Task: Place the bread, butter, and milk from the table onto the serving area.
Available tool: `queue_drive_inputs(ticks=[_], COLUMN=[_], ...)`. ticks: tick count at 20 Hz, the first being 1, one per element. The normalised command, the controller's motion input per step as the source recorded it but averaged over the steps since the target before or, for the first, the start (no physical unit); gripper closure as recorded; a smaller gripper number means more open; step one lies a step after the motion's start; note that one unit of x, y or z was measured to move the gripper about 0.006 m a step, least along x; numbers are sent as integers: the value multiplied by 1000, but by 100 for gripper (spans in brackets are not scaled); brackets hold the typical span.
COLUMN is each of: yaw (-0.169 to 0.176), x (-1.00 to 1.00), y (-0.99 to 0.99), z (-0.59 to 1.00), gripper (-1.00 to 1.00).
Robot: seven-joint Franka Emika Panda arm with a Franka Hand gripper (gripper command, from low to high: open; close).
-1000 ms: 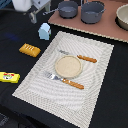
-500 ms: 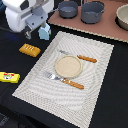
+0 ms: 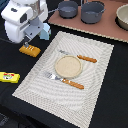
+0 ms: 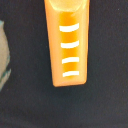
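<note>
1. Arm's white head (image 3: 22, 20) hangs over the dark worktop (image 3: 100, 100) at the exterior view's upper left, just above the bread (image 3: 29, 49).
2. Bread lies flat on the worktop, just off the mat's (image 3: 95, 80) left edge, near its far corner. Not on the mat.
3. Wrist view: bread (image 4: 69, 42) seen from straight above, four pale score lines across its top, dark worktop all round.
4. Jaws: spread. Contact with bread not confirmed.
5. Butter (image 3: 8, 77) lies on the worktop at the exterior view's left, apart from the mat and nearer the camera than the bread.
6. Mat carries plate (image 3: 68, 66) at centre, with orange-handled cutlery on either side.
7. Board (image 3: 107, 27) beyond the mat holds grey pots (image 3: 92, 11).
8. Milk is just beyond the bread, near the mat's far left corner.
</note>
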Motion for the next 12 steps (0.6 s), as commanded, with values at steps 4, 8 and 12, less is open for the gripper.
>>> queue_drive_inputs(ticks=[4,8,12], yaw=[42,26,18], x=[-110,-81,-209], y=[0,24,63], z=[-444,-433,-364], gripper=[-100,-100,-100])
